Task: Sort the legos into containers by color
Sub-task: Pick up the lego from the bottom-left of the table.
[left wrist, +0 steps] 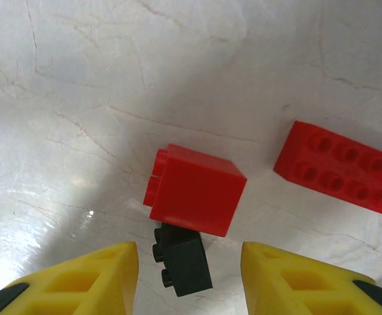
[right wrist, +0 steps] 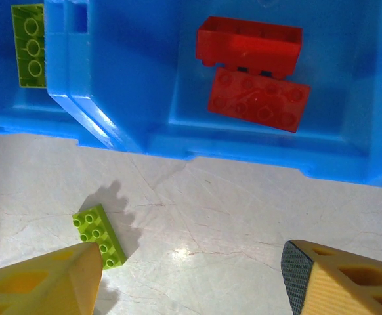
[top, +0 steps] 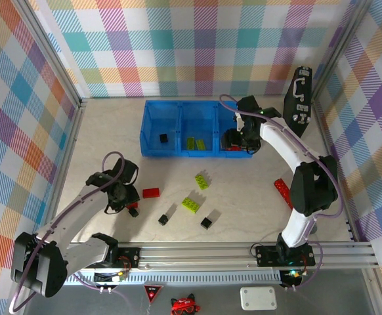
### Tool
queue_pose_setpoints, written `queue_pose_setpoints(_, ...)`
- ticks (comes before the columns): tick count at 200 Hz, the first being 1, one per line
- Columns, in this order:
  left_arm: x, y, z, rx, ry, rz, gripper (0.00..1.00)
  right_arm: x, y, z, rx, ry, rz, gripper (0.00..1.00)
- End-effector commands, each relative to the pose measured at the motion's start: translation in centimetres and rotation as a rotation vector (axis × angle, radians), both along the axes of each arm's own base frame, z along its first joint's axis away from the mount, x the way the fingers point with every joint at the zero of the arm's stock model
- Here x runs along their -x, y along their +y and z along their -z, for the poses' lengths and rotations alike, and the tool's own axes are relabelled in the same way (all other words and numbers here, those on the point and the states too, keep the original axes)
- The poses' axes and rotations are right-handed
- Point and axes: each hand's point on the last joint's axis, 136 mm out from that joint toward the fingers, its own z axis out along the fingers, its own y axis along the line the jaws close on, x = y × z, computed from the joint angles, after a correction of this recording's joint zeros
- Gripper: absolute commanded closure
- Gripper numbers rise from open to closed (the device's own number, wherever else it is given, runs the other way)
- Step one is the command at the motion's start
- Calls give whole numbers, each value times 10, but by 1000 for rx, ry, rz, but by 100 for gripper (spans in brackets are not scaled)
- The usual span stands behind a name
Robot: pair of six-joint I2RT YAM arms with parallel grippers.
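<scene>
Marbled tabletop [top: 256, 203]: left fingers [top: 129, 206] spread over red lego [left wrist: 194, 190] (right fingers [top: 232, 140] spread, empty).

Two red legos [right wrist: 258, 100] lie inside one blue compartment [right wrist: 339, 79].

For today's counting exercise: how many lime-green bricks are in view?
4. One green brick and another lie in the bin's middle compartment; a third and fourth on the table before it. Bin walls may hide others.

Pastel plaid walls [top: 197, 39] enclose a pale, marble-veined counter [top: 243, 170]; an aluminium rail [top: 211, 252] edges its near side.
</scene>
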Motion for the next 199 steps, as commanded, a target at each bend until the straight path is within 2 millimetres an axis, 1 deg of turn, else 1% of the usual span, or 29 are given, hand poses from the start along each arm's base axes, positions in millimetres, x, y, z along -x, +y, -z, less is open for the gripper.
queue_pose_setpoints(1,10,-1,11,7,18,-42,55,6,0,-10,-7,-32,-21,26)
queue_pose_setpoints(29,17,-11,21,38,30,-30,56,7,0,-10,-6,-31,-26,26)
queue_pose_setpoints(50,24,-12,28,34,40,-27,57,6,0,-13,-4,-38,-27,26)
queue_pose_setpoints(75,28,-13,34,43,42,-20,59,6,0,-16,-12,-43,-27,26)
queue_pose_setpoints(106,28,-15,37,49,43,-19,60,9,-2,-18,-4,-45,-29,26)
queue_pose_setpoints(146,27,-17,43,43,63,0,65,12,-4,-18,1,-41,-30,26)
queue_pose_setpoints(182,23,-19,43,43,60,15,69,15,-5,-19,2,-40,-30,26)
queue_pose_setpoints(199,24,-20,42,45,64,18,70,18,-6,-15,5,-29,-31,26)
